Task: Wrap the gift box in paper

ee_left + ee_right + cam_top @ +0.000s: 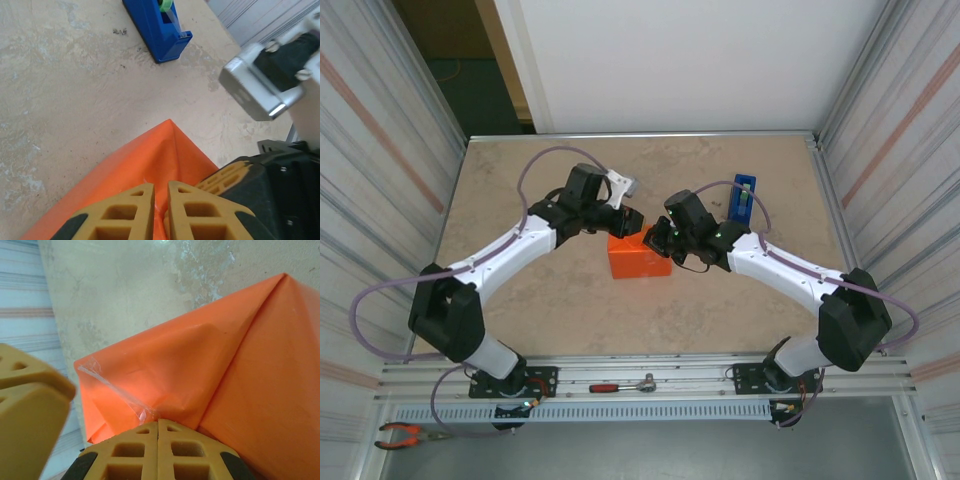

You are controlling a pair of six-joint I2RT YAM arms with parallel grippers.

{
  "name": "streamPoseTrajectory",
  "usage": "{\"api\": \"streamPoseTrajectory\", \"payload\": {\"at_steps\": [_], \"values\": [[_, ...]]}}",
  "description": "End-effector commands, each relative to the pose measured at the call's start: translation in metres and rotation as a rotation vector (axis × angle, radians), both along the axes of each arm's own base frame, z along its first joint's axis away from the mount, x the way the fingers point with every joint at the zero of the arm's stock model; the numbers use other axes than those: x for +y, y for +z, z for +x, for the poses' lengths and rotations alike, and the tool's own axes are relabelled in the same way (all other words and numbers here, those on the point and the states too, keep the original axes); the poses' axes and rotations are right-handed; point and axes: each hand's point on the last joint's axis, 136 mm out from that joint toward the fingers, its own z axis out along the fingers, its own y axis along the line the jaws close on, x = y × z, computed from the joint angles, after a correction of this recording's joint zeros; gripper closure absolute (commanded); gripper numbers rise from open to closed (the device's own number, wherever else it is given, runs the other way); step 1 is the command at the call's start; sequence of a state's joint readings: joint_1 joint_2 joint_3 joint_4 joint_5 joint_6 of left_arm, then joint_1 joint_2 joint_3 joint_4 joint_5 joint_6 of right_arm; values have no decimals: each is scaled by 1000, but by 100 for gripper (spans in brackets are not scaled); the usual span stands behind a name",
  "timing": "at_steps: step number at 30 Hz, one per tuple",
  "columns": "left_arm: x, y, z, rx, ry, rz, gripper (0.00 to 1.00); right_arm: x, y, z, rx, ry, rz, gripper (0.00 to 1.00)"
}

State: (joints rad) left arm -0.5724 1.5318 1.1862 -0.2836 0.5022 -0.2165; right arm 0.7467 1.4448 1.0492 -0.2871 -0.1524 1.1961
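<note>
Table [520, 300]: one, beige stone-patterned top.
Arms: two, left arm [510, 250] and right arm [780, 270], both reaching in to the table's middle.
Gift box [640, 262]: one, at mid-table between the two grippers, skinned in paper.
Paper [200, 365]: one bright orange sheet, creased into flat folds over the box.
Tape dispenser [744, 196]: one, blue, behind and right of the box, apart from it.
Left gripper [160, 186]: fingers slightly open at an orange paper fold.
Right gripper [158, 422]: fingers pressed together, tips against the paper.
Clear tape [115, 390]: one strip on the paper.
</note>
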Motion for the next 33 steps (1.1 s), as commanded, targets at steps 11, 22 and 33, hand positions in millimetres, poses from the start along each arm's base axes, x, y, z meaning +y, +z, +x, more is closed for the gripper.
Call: {"api": "streamPoseTrajectory", "payload": {"at_steps": [11, 22, 33], "values": [[10, -53, -1, 109, 60, 112, 89, -34, -53, -24, 137, -45, -173, 100], [-5, 30, 11, -15, 27, -19, 88, -35, -54, -25, 138, -51, -174, 100], [-20, -13, 11, 83, 8, -2, 88, -35, -54, -25, 135, -53, -172, 100]]}}
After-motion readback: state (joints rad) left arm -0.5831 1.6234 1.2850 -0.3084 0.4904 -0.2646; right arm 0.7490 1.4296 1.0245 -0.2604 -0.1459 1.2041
